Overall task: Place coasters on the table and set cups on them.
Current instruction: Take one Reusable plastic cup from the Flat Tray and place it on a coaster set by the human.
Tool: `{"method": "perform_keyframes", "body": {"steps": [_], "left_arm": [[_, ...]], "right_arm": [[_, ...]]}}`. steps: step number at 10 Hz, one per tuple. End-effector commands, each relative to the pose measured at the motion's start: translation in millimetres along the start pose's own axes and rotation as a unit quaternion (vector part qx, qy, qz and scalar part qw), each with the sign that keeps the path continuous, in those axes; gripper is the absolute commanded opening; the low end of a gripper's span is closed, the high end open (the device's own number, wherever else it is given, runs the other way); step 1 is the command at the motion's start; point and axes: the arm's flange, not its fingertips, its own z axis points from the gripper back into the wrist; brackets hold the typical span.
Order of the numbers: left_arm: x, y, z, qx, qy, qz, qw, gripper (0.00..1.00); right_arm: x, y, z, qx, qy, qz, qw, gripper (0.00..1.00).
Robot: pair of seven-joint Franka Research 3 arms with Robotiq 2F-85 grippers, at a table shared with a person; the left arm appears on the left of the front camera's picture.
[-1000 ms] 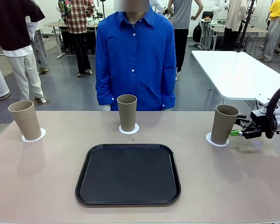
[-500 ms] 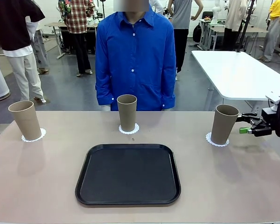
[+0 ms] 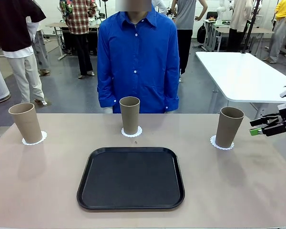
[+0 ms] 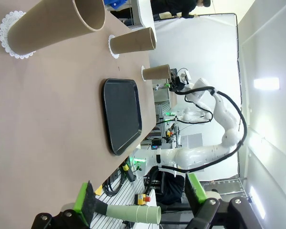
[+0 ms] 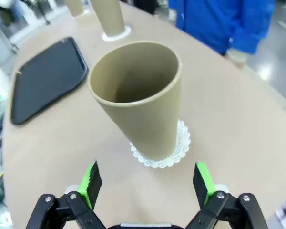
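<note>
Standing on lacy white paper coasters along the beige table [image 3: 43, 186], left to right: tall tan cardboard-look cup [image 3: 25, 122] on coaster [image 3: 40, 139], middle cup [image 3: 129, 115] on coaster [image 3: 137, 132] beyond the black tray [image 3: 130, 178], right cup [image 3: 229, 126] on coaster [image 3: 213, 142]. Pulled back from that last cup now, right end effector [image 3: 263, 126], fingers spread wide and empty. Left end effector [image 4: 140, 196] likewise agape, holding nothing. Looks like job done.
</note>
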Motion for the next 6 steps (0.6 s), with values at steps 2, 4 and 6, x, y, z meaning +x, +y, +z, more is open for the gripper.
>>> {"method": "perform_keyframes", "body": {"steps": [2,4,6], "left_arm": [[0,-2,2,-0.004,-0.006,0.0,1.0,1.0],[0,-2,2,-0.004,-0.006,0.0,1.0,1.0],[0,-2,2,-0.004,-0.006,0.0,1.0,1.0]], "right_arm": [[55,77,-3,-0.041,0.115,-0.041,0.992,1.0],[89,122,1,-0.102,0.192,-0.054,0.975,1.0],[129,167,-1,-0.159,0.253,-0.055,0.953,1.0]]}}
